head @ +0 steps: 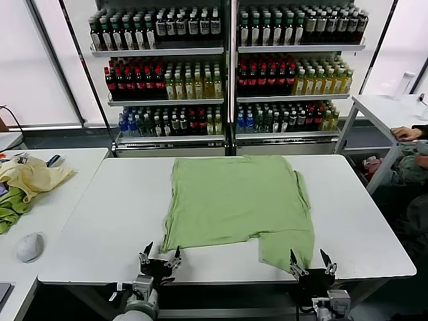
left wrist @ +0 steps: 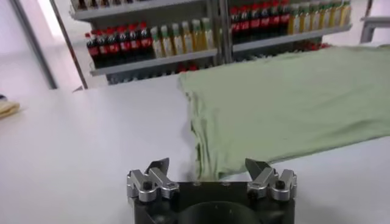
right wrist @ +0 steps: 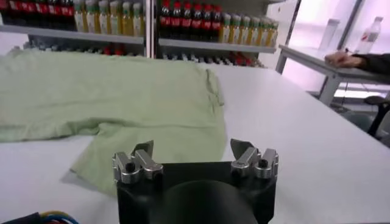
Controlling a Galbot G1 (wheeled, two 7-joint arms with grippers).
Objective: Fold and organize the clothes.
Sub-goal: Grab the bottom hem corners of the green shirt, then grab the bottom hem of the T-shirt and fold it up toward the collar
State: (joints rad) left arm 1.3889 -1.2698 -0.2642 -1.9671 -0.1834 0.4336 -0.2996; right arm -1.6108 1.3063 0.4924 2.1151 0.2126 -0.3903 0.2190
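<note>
The shirt point(head: 237, 200) lies flat on the table point(head: 100, 221); both grippers, left point(head: 160, 257) and right point(head: 311, 262), hover wide open and empty at its near edge, seemingly poised to grasp.

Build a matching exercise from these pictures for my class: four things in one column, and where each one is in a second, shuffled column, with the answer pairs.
Column 1
1. light green shirt
2. pale yellow garment
3. left gripper
4. right gripper

Column 2
A. open, at the near table edge by the shirt's projecting flap
B. spread flat on the middle white table
C. open, at the near table edge by the shirt's near-left corner
D. heaped on the side table to the robot's left

Pairs: 1-B, 2-D, 3-C, 4-A
</note>
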